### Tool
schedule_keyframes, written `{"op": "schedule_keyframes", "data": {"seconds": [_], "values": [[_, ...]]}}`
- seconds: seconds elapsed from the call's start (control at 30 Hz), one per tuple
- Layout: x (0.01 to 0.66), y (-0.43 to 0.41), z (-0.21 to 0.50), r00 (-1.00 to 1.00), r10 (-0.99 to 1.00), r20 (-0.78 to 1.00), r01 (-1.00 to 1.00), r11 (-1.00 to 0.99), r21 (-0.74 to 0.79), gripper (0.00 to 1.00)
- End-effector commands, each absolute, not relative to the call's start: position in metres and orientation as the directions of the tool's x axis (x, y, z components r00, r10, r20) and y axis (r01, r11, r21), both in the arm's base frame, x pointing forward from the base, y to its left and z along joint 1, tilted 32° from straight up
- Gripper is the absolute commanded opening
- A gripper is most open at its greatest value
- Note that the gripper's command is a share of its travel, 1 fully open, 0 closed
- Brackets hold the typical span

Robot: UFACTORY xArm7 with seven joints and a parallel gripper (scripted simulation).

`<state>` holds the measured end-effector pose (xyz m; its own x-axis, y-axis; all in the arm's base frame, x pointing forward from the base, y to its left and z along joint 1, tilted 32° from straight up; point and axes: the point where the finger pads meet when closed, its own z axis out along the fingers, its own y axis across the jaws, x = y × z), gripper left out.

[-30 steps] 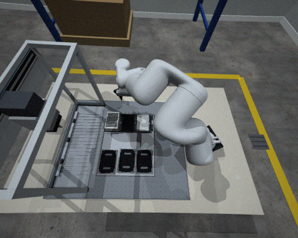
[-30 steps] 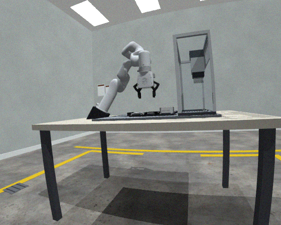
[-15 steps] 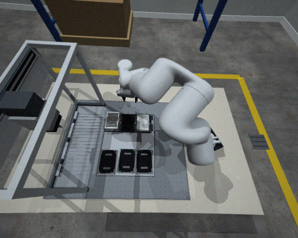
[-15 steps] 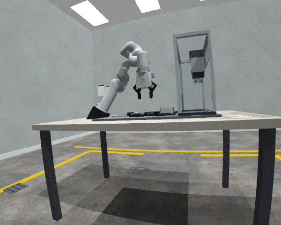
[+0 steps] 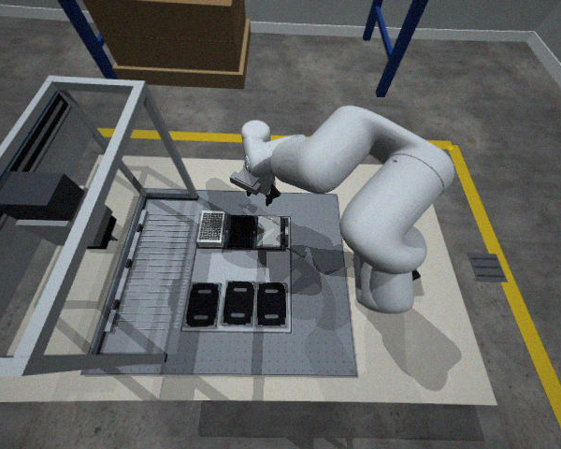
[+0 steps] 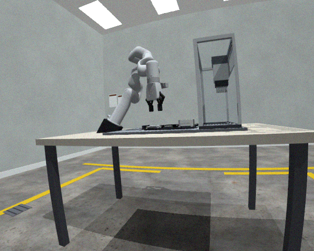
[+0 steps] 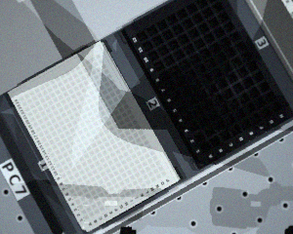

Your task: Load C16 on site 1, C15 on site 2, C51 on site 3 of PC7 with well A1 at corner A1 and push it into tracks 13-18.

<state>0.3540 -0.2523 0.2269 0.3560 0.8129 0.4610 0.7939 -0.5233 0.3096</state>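
Gripper (image 6: 155,104) partly open, holding nothing, hovering high above carrier PC7 (image 7: 16,179). Below it: white 384-well plate (image 7: 95,146) on site 1, dark plate (image 7: 210,78) beside it on site 2.

Three plates in a row on carrier PC7 (image 5: 285,232), three nests (image 5: 237,327) beside, rails (image 5: 162,270) left
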Motion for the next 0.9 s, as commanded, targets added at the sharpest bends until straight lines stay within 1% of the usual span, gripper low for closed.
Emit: {"op": "schedule_keyframes", "data": {"seconds": [0.0, 0.3, 0.37, 0.63, 0.87], "values": [[0.328, -0.235, 0.22, 0.542, 0.687, 0.484, 0.681, -0.696, 0.227, 0.82], [0.294, -0.209, 0.207, 0.719, 0.451, 0.529, 0.49, -0.868, 0.074, 0.82], [0.294, -0.209, 0.207, 0.719, 0.451, 0.529, 0.49, -0.868, 0.074, 0.82], [0.263, -0.186, 0.195, 0.822, 0.206, 0.53, 0.284, -0.956, -0.068, 0.82], [0.237, -0.165, 0.185, 0.866, -0.02, 0.5, 0.086, -0.978, -0.189, 0.82]]}}
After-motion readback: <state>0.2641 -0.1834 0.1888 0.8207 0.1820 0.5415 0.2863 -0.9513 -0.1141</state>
